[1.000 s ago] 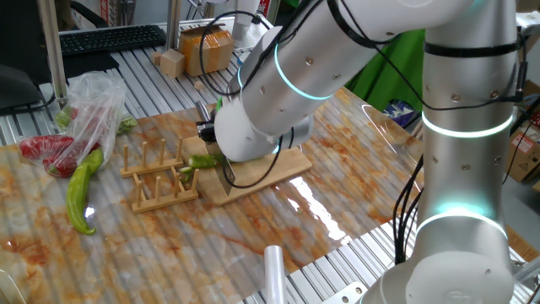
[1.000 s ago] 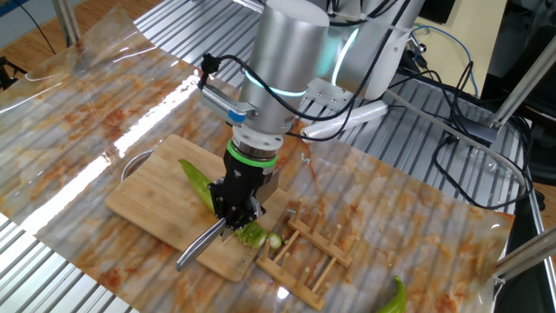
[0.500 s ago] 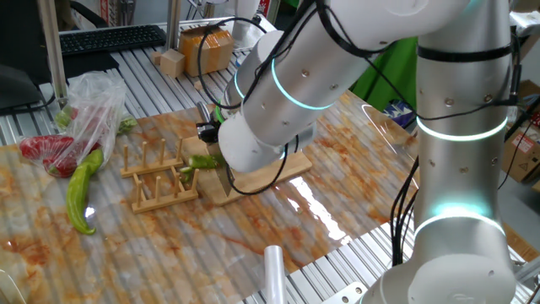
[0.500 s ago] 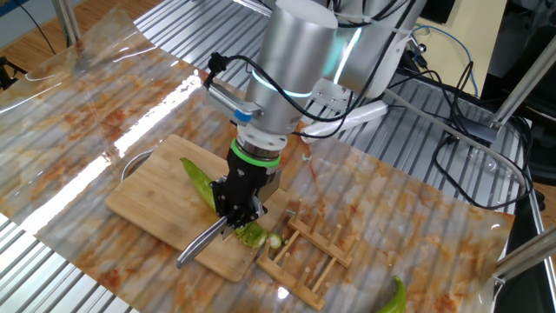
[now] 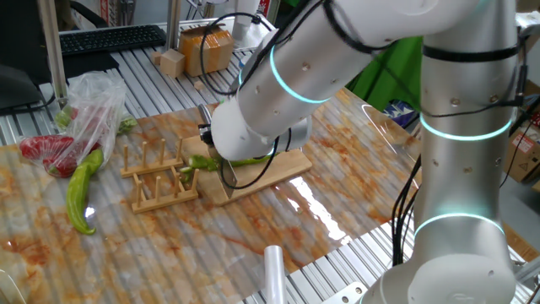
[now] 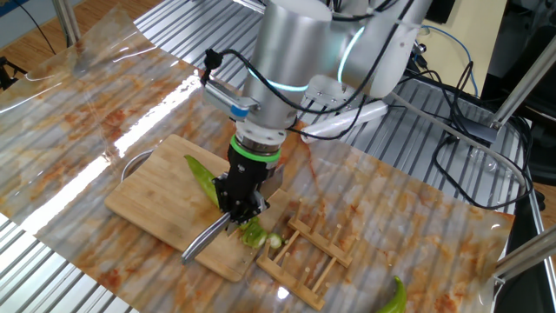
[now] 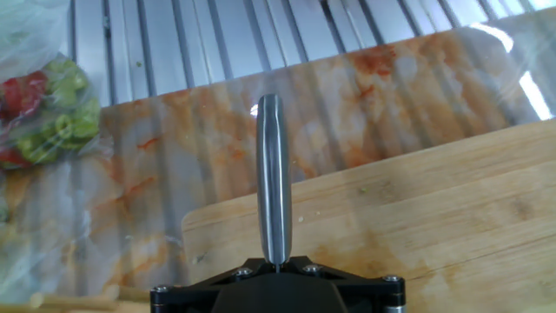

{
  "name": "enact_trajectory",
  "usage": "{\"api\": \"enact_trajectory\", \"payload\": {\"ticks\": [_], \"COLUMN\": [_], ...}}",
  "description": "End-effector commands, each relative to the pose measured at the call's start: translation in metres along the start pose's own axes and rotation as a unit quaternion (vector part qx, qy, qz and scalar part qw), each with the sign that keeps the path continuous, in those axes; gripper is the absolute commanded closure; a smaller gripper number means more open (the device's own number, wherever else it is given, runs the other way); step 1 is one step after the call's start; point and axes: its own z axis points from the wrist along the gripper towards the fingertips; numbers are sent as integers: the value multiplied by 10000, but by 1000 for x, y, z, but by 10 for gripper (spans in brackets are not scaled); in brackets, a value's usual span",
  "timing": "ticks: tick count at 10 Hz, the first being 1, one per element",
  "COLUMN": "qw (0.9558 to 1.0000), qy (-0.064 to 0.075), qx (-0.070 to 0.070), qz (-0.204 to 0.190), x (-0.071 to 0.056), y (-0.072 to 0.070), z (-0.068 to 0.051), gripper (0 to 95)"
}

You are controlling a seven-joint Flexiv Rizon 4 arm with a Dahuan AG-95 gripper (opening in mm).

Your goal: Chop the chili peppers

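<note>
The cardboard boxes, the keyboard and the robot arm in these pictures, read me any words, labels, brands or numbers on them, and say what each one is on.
None can be read.
cardboard boxes: no print that can be made out.
keyboard: key legends too small and blurred.
robot arm: glowing rings only, no readable brand.
plastic bag: no label visible.
cutting board: plain wood.

I am looking at a robotics lab bench, not a kitchen. The table (image 5: pixel 143 63) is ribbed aluminium, with a marble-print sheet (image 6: pixel 408 217) laid over it. A computer keyboard (image 5: pixel 110 38) sits at the back, loose black cables (image 6: pixel 469 148) trail beside the arm, and metal frame posts (image 5: pixel 52 51) stand around.
</note>
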Motion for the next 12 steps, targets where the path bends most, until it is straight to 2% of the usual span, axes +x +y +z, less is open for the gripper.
{"api": "enact_trajectory", "payload": {"ticks": [1,2,3,4,7,8,9,10,11,12], "qw": [9993,9984,9986,9983,9969,9937,9936,9937,9935,9934], "qy": [332,519,491,545,723,1057,1097,1089,1097,1110], "qx": [169,185,163,135,172,225,86,84,134,129], "qz": [-84,-119,-128,-134,-268,-300,-263,-241,-261,-245], "x": [-3,-5,-7,-9,-10,-12,-17,-19,-20,-20], "y": [-1,-1,-1,-1,-3,-3,-3,-1,-2,-2], "z": [30,24,18,17,17,11,-3,-7,-6,-7], "gripper": [950,950,950,950,950,950,950,950,950,950]}}
